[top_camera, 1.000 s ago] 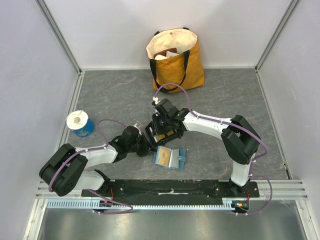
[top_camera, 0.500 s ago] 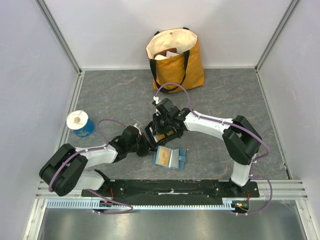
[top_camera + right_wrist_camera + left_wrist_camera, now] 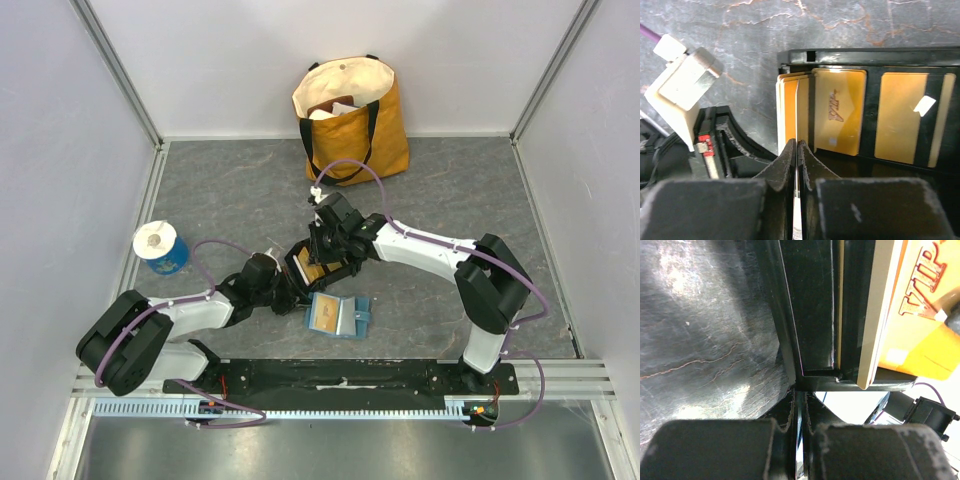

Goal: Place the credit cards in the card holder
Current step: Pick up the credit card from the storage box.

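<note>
The black tray (image 3: 299,261) lies flat on the table, and my left gripper (image 3: 291,284) is shut on the edge of the card holder. Gold-orange credit cards (image 3: 837,110) sit in the tray's slots, one stamped VIP (image 3: 920,300). My right gripper (image 3: 322,262) is over the tray, its fingers (image 3: 787,160) shut on one thin card seen edge-on (image 3: 797,100) at the left stack. The teal-blue card holder (image 3: 340,315) lies open on the table just in front of the tray, with a tan card showing on its left half.
A yellow and cream tote bag (image 3: 350,115) stands against the back wall. A blue and white roll (image 3: 160,247) stands at the left. White walls close in the grey table (image 3: 500,200) on three sides.
My right wrist has drawn back a little toward the far side, and the tray is less hidden, showing more orange card. The left arm and the card holder have barely moved.
</note>
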{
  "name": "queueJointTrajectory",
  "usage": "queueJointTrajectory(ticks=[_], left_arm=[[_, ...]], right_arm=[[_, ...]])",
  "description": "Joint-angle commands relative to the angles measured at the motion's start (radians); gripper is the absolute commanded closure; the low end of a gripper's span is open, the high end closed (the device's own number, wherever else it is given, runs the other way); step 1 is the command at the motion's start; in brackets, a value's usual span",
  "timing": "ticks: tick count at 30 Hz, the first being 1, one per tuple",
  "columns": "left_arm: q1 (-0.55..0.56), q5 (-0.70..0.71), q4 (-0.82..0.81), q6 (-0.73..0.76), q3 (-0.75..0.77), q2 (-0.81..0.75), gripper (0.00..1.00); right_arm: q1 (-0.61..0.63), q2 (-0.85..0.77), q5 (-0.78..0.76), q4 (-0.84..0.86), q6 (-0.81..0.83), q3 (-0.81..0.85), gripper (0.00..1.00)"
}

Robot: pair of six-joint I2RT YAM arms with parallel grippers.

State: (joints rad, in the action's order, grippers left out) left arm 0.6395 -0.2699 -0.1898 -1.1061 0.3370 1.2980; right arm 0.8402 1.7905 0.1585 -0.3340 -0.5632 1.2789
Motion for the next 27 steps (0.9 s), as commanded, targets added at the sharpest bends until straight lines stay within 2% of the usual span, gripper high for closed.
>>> queueJointTrajectory(ticks=[1, 4, 8, 11, 17, 24, 27], left_arm=[[-0.006, 0.015, -0.014, 0.017, -0.007, -0.023, 0.98], [-0.006, 0.015, -0.014, 0.014, -0.012, -0.026, 0.98], [-0.006, 0.017, -0.013, 0.015, -0.015, -0.032, 0.98], [-0.006, 0.018, -0.011, 0.011, -0.019, -0.04, 0.98], [-0.006, 0.011, -0.004, 0.003, -0.044, -0.071, 0.98], [-0.003, -0.037, 0.049, -0.038, -0.098, -0.224, 0.98], [0.006, -0.028, 0.157, -0.046, -0.089, -0.347, 0.98]], right_arm=[[0.0, -0.036, -0.094, -0.034, 0.023, 0.008, 0.94], [0.0, -0.025, -0.126, -0.059, 0.039, 0.019, 1.0], [0.0, -0.028, -0.152, -0.059, 0.039, 0.017, 1.0], [0.002, -0.06, -0.264, -0.053, 0.036, 0.008, 1.0], [-0.001, -0.233, -0.402, -0.042, 0.02, -0.056, 1.0], [0.028, -0.48, -0.378, -0.037, -0.131, -0.258, 1.0], [0.066, -0.537, -0.361, -0.034, -0.187, -0.329, 1.0]])
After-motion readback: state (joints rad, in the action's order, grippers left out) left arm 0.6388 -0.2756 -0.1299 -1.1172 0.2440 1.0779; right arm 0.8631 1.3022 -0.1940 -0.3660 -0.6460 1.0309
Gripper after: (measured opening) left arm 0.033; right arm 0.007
